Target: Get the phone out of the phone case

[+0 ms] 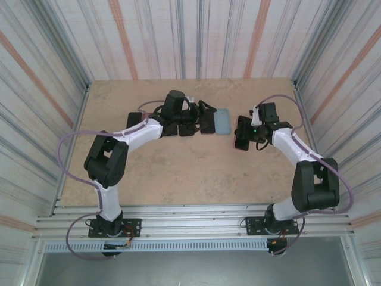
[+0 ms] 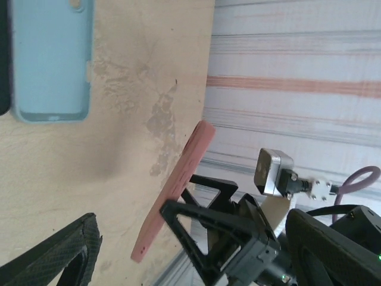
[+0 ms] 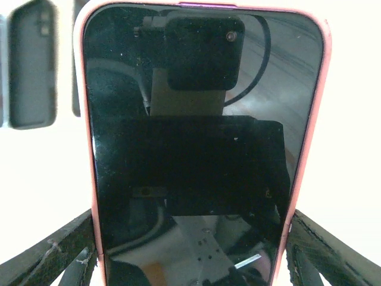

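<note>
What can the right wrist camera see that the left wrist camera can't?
Right wrist camera: the phone, its black screen facing the lens with the camera's reflection in it. Left wrist camera: a light blue case lying on the wooden table, plus the striped wall. Both: the pink case, gripped in the right claw.

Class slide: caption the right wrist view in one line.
Right claw grips the phone, not yet out of its pink case.

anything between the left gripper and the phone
Only the blue case, flat on the table between the left gripper and the phone; the right gripper holds the phone up off the table, so the way looks open.
</note>
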